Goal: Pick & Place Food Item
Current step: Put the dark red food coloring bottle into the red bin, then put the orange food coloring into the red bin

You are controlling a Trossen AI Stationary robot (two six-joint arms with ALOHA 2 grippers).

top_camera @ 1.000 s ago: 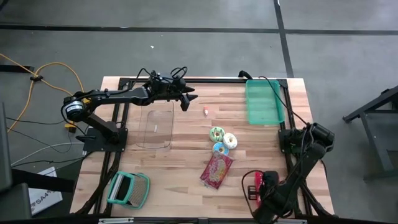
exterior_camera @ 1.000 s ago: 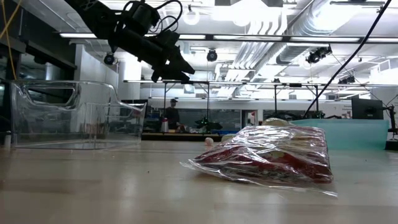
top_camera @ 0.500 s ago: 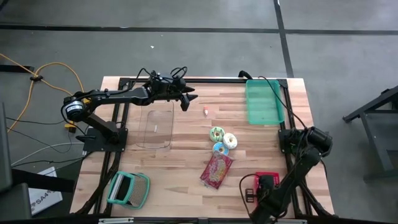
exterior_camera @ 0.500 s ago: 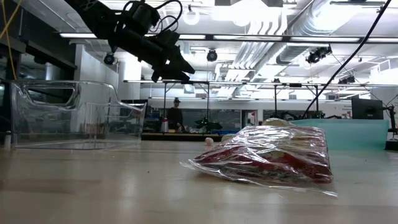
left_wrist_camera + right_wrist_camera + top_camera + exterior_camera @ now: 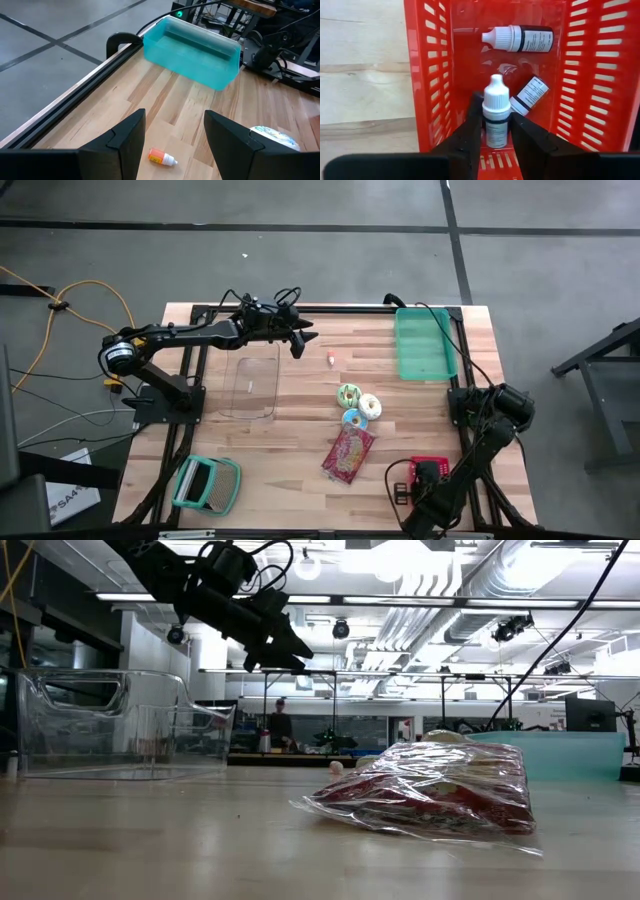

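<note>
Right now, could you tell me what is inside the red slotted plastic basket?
The red slotted plastic basket holds three small white-capped dropper bottles: one dark-labelled lying flat, one white-labelled tilted, one upright between the right gripper fingers. The arm hides the basket's nearest end.

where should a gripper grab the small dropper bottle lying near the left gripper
Across the orange body of the small dropper bottle, coming from above. It lies flat on its side on the bare wooden table, and the body is wider than the tapered white cap, so it probably gives the fingers a surer hold.
</note>
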